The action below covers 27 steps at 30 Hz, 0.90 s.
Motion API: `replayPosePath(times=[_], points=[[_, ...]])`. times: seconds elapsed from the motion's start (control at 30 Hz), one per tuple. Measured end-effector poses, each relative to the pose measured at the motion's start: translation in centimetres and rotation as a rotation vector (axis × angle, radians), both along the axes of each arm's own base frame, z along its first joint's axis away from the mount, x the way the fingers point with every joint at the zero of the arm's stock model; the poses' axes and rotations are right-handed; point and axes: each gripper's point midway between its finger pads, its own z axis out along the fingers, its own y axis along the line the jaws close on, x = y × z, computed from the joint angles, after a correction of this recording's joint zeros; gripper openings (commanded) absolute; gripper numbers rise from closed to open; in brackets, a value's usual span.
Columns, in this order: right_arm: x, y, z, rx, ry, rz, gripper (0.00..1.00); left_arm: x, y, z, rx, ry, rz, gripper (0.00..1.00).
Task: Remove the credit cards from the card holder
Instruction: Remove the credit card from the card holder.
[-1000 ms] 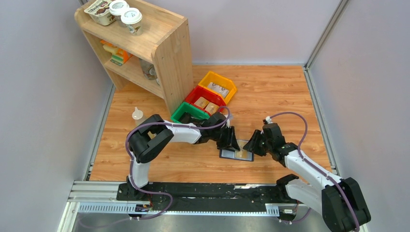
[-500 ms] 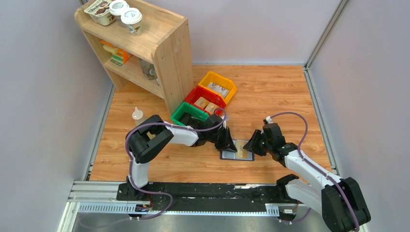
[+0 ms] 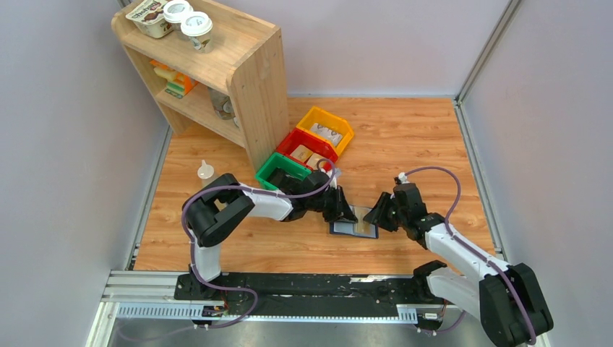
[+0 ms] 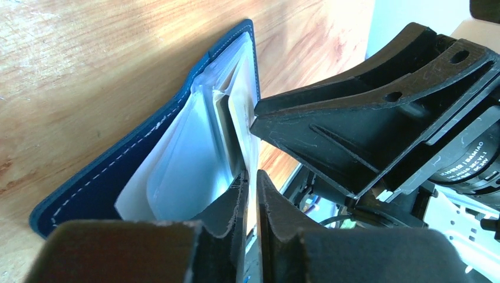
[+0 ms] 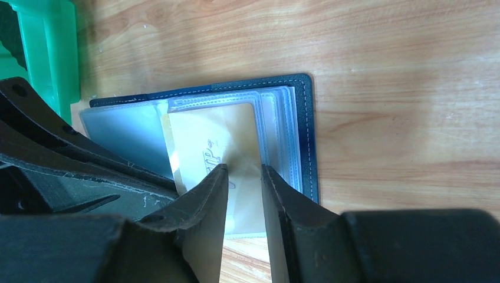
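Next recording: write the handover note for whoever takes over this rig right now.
Left tool: nearly shut, apparently pinching a clear sleeve by its edge.
Right tool: open, fingers astride a credit card inside its sleeve.
Card holder: lying open on the table, between both tools.
Done: holder opened. Left: all cards; none seen out yet.

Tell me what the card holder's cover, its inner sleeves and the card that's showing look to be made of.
The card holder: navy leather or faux leather cover, matte, with pale stitching along its edge. The inner sleeves: thin clear plastic, glossy, their stacked edges glinting. The credit card: tan and stiff-looking, probably plastic or card stock; it sits behind a sleeve, so I can't be sure.
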Motion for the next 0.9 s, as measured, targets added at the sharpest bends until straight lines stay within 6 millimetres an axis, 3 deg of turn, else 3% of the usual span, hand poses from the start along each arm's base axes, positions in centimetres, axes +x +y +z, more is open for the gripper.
replayPosePath(times=[0.13, 0.37, 0.43, 0.53, 0.9], points=[[0.2, 0.1, 0.0, 0.003, -0.004, 0.001, 0.33, 0.1, -0.1, 0.2, -0.013, -0.003, 0.005, 0.28], [0.6, 0.2, -0.1, 0.005, -0.008, -0.002, 0.33, 0.4, -0.2, 0.3, -0.022, -0.006, 0.011, 0.3], [0.6, 0.2, -0.2, 0.004, -0.006, -0.003, 0.33, 0.5, -0.2, 0.2, -0.023, -0.006, 0.011, 0.23], [0.7, 0.1, -0.3, 0.003, -0.004, -0.004, 0.33, 0.6, -0.2, -0.1, -0.018, -0.007, 0.015, 0.0], [0.9, 0.2, -0.4, -0.005, 0.011, -0.007, 0.31, 0.7, 0.8, -1.1, 0.021, -0.03, 0.018, 0.0]])
